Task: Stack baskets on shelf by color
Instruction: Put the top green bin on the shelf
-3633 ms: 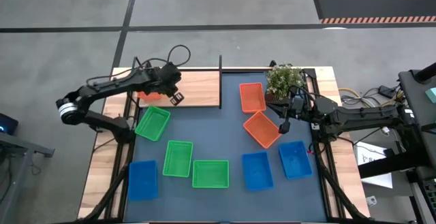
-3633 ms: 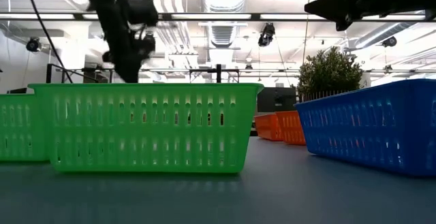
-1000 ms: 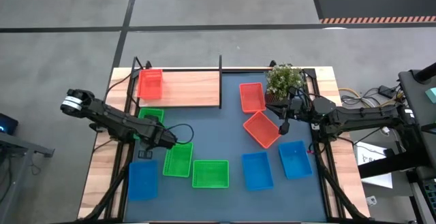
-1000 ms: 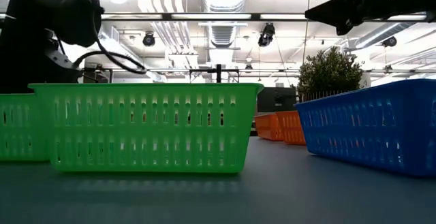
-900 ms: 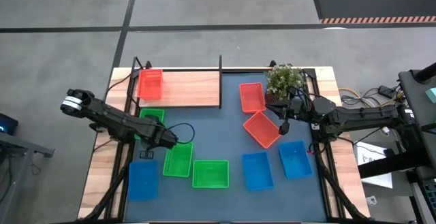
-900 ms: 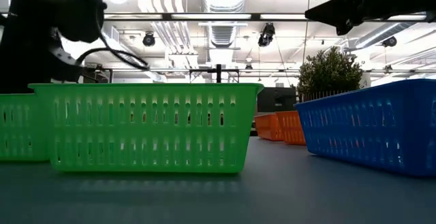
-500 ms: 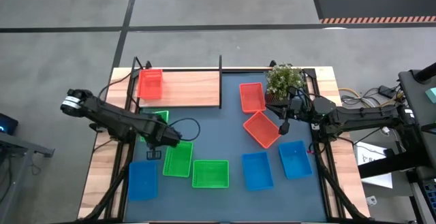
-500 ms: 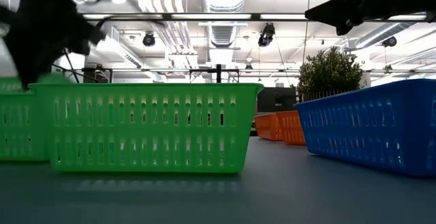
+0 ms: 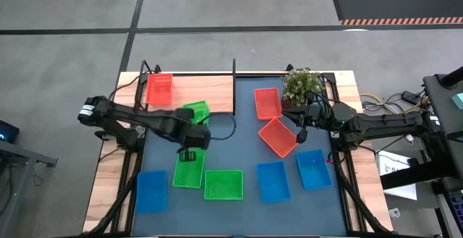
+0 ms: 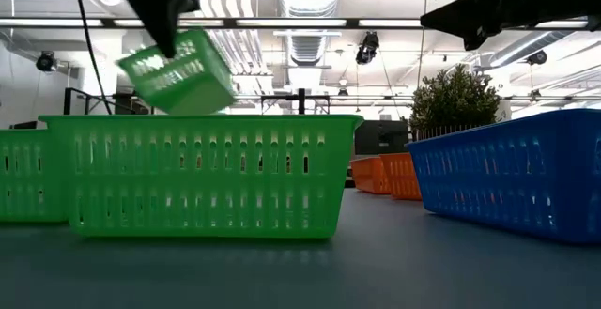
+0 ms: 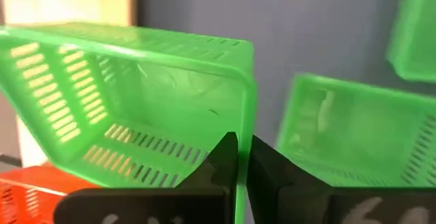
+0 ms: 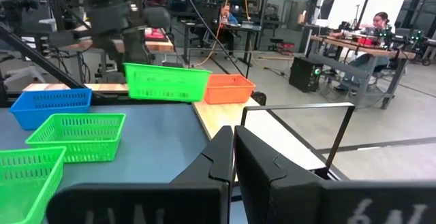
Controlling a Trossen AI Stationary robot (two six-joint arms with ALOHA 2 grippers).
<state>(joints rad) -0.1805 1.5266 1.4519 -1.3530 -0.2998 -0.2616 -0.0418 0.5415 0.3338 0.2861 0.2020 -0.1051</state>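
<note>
High view, centre left: the left gripper [image 9: 189, 127] pinches the rim of a green basket [image 9: 196, 112], its two fingers [image 11: 225, 157] closed on the thin wall. The basket hangs tilted in the air, just off the lower right edge of the shelf [image 9: 206, 93]; in the low view it appears at upper left, above the other green baskets [image 10: 200, 173]. On the shelf, at its left end, sits one red-orange basket [image 9: 159, 87]. A black post [image 9: 234, 86] stands at the right end of the shelf.

On the dark mat [image 9: 235, 133], lower half of the high view: two green baskets [image 9: 189, 169] side by side, then three blue baskets [image 9: 152, 191] spread along the lower edge. Upper right: two red-orange baskets [image 9: 268, 103], one skewed, beside a potted plant [image 9: 302, 84].

The right gripper [image 9: 301, 133] hovers at centre right, above the skewed red-orange basket [image 9: 278, 137], fingers pressed together and holding nothing.
</note>
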